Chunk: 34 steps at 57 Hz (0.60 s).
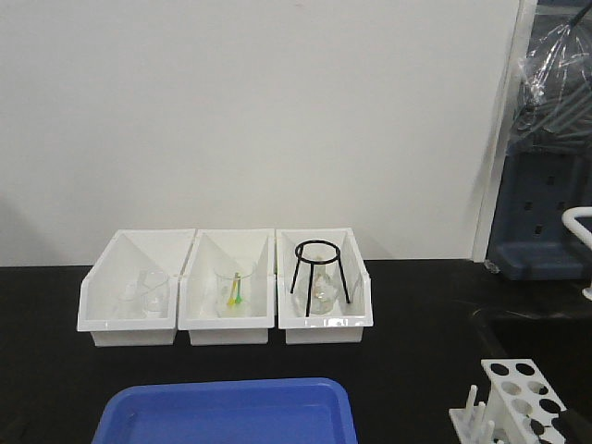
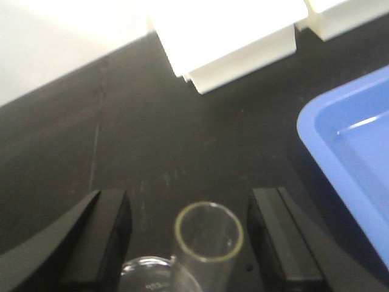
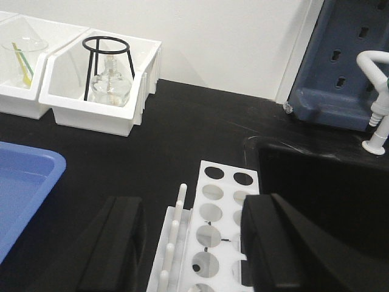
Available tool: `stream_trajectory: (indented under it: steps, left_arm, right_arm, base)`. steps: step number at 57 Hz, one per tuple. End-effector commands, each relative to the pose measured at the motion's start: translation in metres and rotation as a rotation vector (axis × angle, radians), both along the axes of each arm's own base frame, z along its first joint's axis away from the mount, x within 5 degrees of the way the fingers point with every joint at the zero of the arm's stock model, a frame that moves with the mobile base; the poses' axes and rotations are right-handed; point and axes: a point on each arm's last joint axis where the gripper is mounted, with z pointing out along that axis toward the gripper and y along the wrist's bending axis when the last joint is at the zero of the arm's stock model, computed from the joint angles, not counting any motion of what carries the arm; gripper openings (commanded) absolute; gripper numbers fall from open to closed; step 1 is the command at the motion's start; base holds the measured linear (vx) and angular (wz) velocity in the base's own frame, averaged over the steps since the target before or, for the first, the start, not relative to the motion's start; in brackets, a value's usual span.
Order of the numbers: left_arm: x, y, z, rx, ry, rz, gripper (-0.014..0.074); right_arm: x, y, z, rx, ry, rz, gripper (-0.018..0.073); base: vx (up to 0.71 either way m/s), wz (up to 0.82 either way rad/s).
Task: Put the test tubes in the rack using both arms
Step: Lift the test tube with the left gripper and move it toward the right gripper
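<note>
Clear round-rimmed glass test tube (image 2: 206, 243) within released left tool (image 2: 188, 196); released right tool (image 3: 193, 204) above white perforated rack (image 3: 226, 210)

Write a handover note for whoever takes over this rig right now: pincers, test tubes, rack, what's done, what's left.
Left pincer: open, a test tube between its fingers, with gaps on both sides.
Right pincer: open and empty, above the rack.
Done: nothing visible; the rack holes in view hold no tube.
Left: close on the tube, get it into a rack hole, then any other tubes.
</note>
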Motion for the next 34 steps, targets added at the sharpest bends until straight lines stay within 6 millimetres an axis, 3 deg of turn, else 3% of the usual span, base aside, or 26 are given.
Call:
stream_trajectory:
  steps: [1, 17, 34]
  left_arm:
    - [0.0075, -0.0002, 0.0207, -0.005, -0.150, 0.005, 0.0540]
    - [0.0069, 0.0000, 0.0185, -0.010, -0.126, 0.010, 0.0435]
    - [0.0059, -0.0001, 0.0151, -0.012, -0.086, 0.009, 0.0132]
  right_arm:
    - [0.0037, 0.0016, 0.0183, 0.013, -0.119, 0.016, 0.0432]
    - [0.0037, 0.0016, 0.0183, 0.011, -0.119, 0.016, 0.0432]
    - [0.0038, 0.0018, 0.0196, 0.013, -0.133, 0.019, 0.0432]
  base:
    - [0.00, 0.00]
    - [0.00, 0.00]
    - [0.00, 0.00]
